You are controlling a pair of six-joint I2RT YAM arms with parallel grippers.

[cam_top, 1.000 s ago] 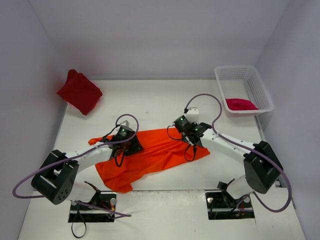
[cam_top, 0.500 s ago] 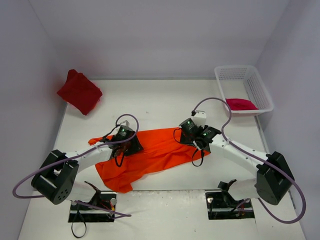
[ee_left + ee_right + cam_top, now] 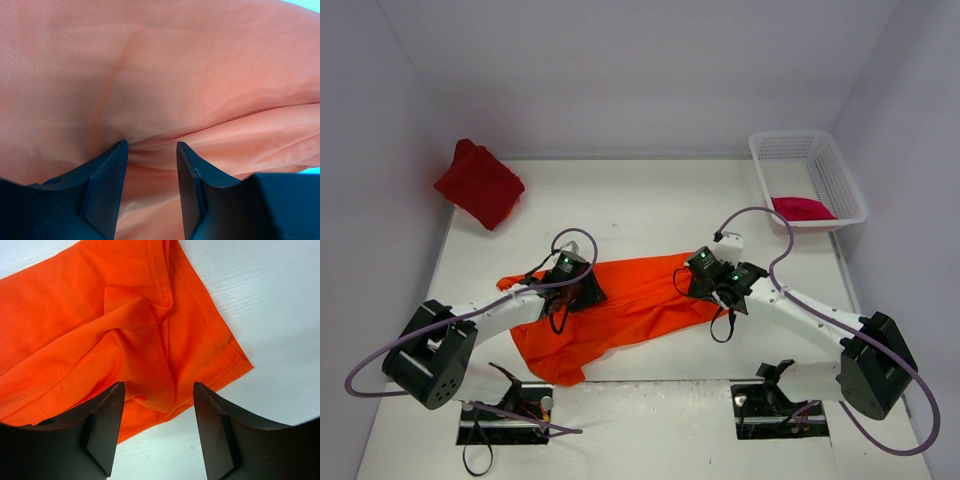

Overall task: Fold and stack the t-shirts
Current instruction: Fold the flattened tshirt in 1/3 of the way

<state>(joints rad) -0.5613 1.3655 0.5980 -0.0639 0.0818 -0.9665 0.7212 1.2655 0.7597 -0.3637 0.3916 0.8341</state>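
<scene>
The bright orange t-shirt [image 3: 630, 300] lies crumpled flat mid-table. My left gripper [image 3: 582, 290] rests on its left part. In the left wrist view its jaws [image 3: 151, 145] stand apart, tips pressed into the orange cloth [image 3: 165, 75], with no fold clamped. My right gripper [image 3: 706, 284] hovers open over the shirt's right hemmed corner [image 3: 220, 347], nothing between its fingers [image 3: 107, 420]. A dark red t-shirt [image 3: 478, 184] sits bunched at the back left. A crimson-pink t-shirt [image 3: 802, 208] lies in the basket.
The white mesh basket [image 3: 788, 148] stands at the back right corner. Purple cables loop over both arms. Bare white table [image 3: 260, 300] shows to the right of the orange shirt. Side walls close in left and right.
My right gripper opened, let go of the orange shirt's right edge, and drew toward the near right. The left arm has not moved.
</scene>
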